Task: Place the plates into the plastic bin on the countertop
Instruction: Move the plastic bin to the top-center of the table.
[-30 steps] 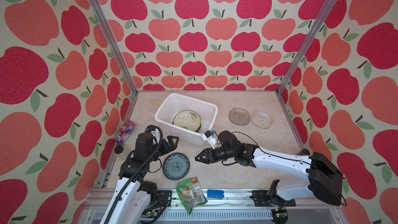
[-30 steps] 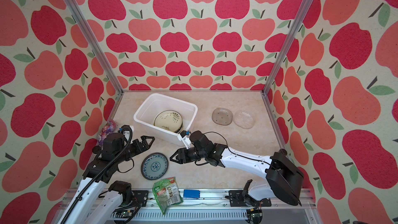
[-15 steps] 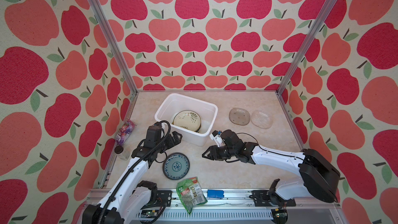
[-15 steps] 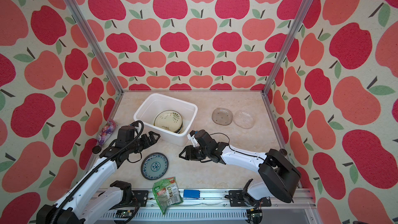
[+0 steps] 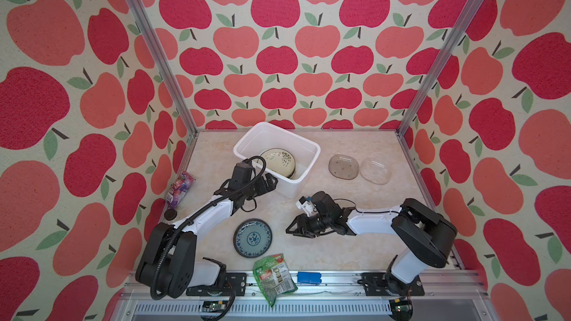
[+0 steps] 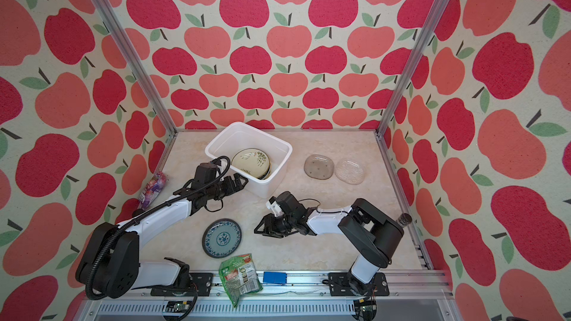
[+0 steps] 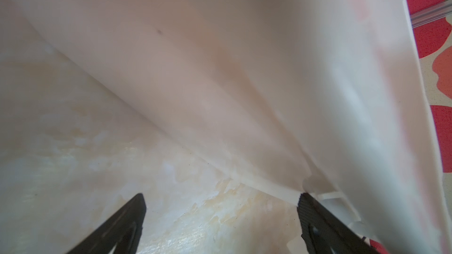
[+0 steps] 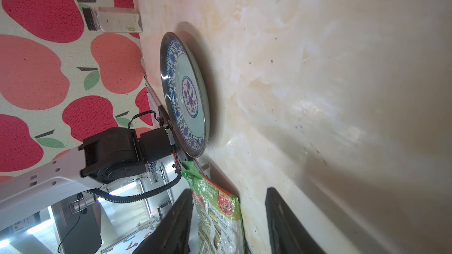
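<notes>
The white plastic bin (image 5: 293,185) (image 6: 266,187) stands at the back middle of the countertop (image 5: 355,251). A cream plate with a plant sketch (image 5: 278,162) (image 6: 250,162) lies on top in it. A blue-green patterned plate (image 5: 252,237) (image 6: 222,237) (image 8: 186,94) lies flat near the front. Smoky glass (image 5: 343,166) and clear glass (image 5: 375,170) plates lie right of the bin. My left gripper (image 5: 272,180) (image 7: 220,199) is open, at the bin's near-left wall (image 7: 244,81), fingertips well above its bottom edge. My right gripper (image 5: 292,230) (image 8: 228,191) is open and empty, turned sideways, right of the patterned plate.
A green snack packet (image 5: 273,276) (image 8: 215,206) hangs over the front rail, beside a blue block (image 5: 309,277). A purple packet (image 5: 180,188) and a dark-lidded jar (image 5: 170,214) (image 8: 112,19) sit by the left wall. Another small jar (image 6: 404,219) is by the right wall.
My left arm has stretched out and lowered, carrying its open gripper to the bin's wall. My right arm has folded lower; its gripper has dropped and turned.
</notes>
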`<state>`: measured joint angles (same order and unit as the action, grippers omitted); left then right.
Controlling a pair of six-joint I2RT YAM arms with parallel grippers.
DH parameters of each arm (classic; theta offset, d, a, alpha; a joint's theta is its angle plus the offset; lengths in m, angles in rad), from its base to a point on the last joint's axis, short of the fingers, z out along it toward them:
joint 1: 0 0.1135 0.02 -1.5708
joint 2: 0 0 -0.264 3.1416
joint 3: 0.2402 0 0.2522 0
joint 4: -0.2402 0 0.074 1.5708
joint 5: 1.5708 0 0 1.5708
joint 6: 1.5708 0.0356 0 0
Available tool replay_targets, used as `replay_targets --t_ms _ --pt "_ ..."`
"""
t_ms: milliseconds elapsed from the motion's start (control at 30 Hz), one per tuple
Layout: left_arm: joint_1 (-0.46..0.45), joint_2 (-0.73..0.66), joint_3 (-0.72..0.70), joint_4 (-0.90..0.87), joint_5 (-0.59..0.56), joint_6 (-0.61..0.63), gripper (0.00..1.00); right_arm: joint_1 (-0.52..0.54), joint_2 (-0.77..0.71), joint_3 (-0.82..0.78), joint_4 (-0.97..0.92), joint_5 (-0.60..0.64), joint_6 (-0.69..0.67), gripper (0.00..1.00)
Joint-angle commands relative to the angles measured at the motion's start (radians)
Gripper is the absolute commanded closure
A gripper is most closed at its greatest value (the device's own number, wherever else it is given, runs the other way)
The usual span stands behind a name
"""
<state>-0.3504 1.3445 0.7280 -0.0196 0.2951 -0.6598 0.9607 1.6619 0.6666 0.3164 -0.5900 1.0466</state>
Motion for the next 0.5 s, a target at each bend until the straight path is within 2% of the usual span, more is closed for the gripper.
replay_targets --t_ms 0,233,367,467 --pt "0.012 -0.073 -0.008 -0.006 -0.039 -0.001 0.01 0.005 0.039 0.066 0.034 -0.048 0.005 0.49" --pt "0.143 -0.371 -0.062 -0.190 0.000 0.026 0.01 0.081 0.192 0.128 0.182 -0.059 0.122 0.52" --pt "0.200 -0.492 -0.062 -0.297 0.040 0.046 0.01 0.113 0.276 0.137 0.304 -0.055 0.213 0.55" --pt "0.216 -0.562 -0.072 -0.349 0.047 0.052 0.01 0.116 0.287 0.137 0.307 -0.038 0.228 0.57"
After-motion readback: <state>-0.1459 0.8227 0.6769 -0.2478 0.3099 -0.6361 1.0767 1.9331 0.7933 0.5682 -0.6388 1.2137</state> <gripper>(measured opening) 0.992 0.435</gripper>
